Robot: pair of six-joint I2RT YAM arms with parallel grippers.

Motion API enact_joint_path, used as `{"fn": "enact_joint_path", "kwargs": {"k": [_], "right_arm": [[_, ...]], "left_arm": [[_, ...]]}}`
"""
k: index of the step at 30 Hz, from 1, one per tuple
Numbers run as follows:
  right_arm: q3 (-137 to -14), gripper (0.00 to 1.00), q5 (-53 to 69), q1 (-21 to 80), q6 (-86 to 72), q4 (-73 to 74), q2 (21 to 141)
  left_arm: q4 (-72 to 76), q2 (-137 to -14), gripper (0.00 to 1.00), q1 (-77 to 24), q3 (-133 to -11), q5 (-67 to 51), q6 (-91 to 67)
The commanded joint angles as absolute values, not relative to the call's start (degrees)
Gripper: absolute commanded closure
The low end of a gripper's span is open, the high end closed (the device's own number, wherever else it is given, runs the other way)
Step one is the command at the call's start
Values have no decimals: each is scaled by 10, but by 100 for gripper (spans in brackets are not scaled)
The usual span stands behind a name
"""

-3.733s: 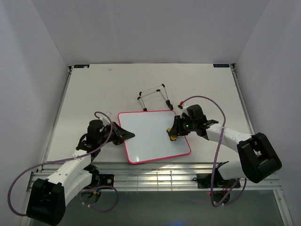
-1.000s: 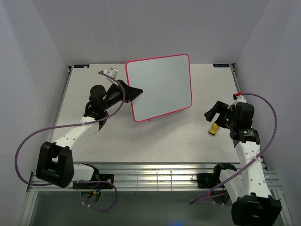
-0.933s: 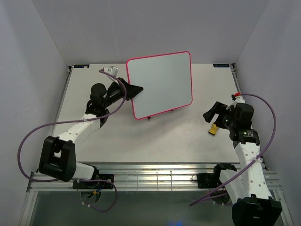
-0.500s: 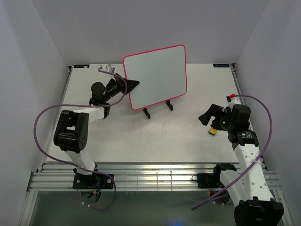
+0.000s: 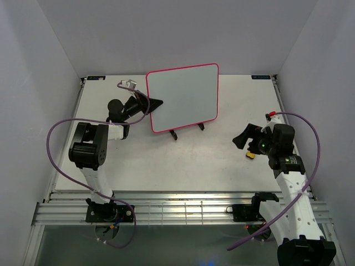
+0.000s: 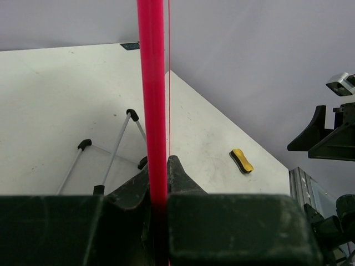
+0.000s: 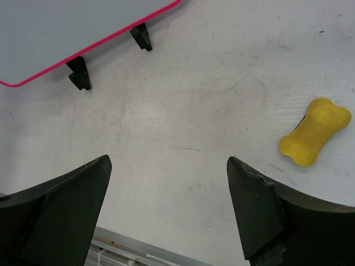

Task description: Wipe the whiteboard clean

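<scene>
The whiteboard (image 5: 183, 98), blank with a pink-red frame, stands upright at the back of the table. Its lower edge sits just above the black feet of the wire stand (image 5: 173, 134). My left gripper (image 5: 157, 103) is shut on the board's left edge. The left wrist view shows that edge as a red strip (image 6: 152, 83) clamped at my left gripper (image 6: 158, 166), with the stand's legs (image 6: 119, 147) behind. My right gripper (image 5: 247, 143) hovers open over bare table, empty (image 7: 167, 160). The yellow bone-shaped eraser (image 5: 251, 154) lies loose on the table beside it (image 7: 314, 131).
The board's lower corner (image 7: 72, 27) and two stand feet (image 7: 79, 73) show at the top of the right wrist view. A metal rail (image 5: 177, 202) runs along the table's near edge. White walls enclose the table on three sides.
Earlier the board lay flat with the right gripper on it. Over the last second the left gripper carried it upright, left and down onto the stand's feet. The right gripper shifted slightly left.
</scene>
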State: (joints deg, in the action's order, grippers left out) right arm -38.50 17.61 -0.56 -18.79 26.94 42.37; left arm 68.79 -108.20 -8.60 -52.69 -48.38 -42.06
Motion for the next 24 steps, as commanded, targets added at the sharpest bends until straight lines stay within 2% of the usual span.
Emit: {"fn": "enact_joint_path", "kwargs": {"k": [1,24], "right_arm": [[-393,10,190,-1,-177,262,420],[-388,10,200,17,-175,256,413]], "left_arm": [[807,-1073,100,-76,-555,-489,-435],[890,-1163,100,-41,-504,-540,-387]]}}
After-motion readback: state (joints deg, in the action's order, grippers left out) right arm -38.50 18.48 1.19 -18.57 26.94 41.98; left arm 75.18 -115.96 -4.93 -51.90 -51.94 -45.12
